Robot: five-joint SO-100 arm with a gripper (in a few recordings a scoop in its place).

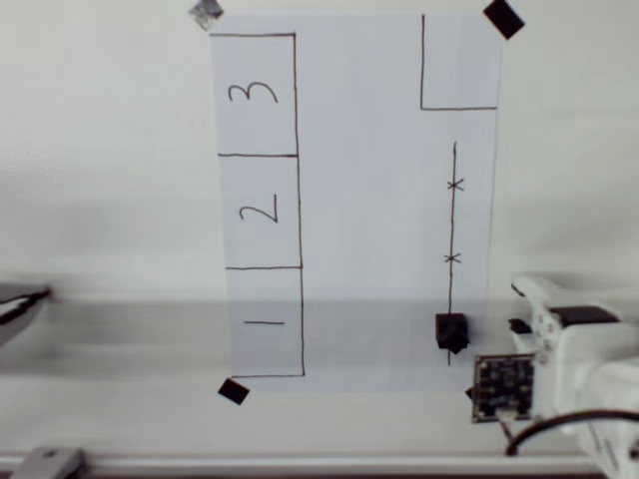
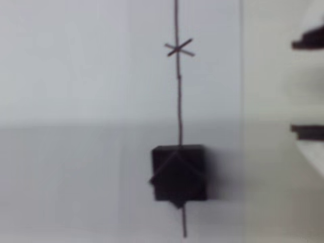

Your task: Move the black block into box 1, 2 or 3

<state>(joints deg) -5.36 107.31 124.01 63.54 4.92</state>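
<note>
At the lower right of the overhead view, the white robot arm [image 1: 579,349] reaches in from the frame's edge, a small circuit board [image 1: 502,387] fixed to its near side. Dark parts of the tool [image 2: 308,86] show at the right edge of the wrist view, one bar above another with pale counter between them; the tool stands partly open. It holds nothing.

Just left of the arm, the black block [image 1: 451,331] sits on the white paper [image 1: 359,200], near the sheet's lower right. In the wrist view the block [image 2: 179,173] rests squarely on a pen-drawn line [image 2: 178,101] that runs up the frame and passes under it, with a short end of line showing below. An X mark [image 2: 178,48] crosses that line higher up; the overhead view shows two such marks along it.

Across the paper, in the left column of the overhead view, three pen-drawn rectangles are stacked: box 1 [image 1: 266,322] lowest, box 2 [image 1: 260,211] in the middle, box 3 [image 1: 254,94] at the top. The block lies well apart from all three. An unnumbered rectangle [image 1: 458,62] occupies the sheet's upper right corner. Black tape squares [image 1: 233,391] pin the paper's corners to the pale counter [image 1: 100,200].
</note>
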